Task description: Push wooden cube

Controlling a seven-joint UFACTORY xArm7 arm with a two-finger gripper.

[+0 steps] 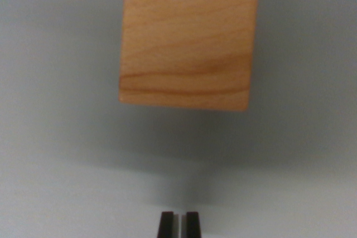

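- Wooden cube (188, 40): sits on the plain grey bench (56, 137), in the upper middle of the wrist view, its top edge cut off by the frame. Grain runs across the face; a soft shadow falls beneath its near edge.
- Tool (178, 224): only the two dark fingertips show at the bottom edge, drawn nearly together with a thin slit between them, clamped on nothing.
- Relation: tool and cube are apart, with bare bench between; the tips line up roughly with the cube's centre (slightly toward the wrist view's left of it).
- Step in hand, by judgement: the approach to contact. Keeping the fingers together and low, and meeting the near face centrally, should stop the cube from twisting aside.
- Containers: none visible.
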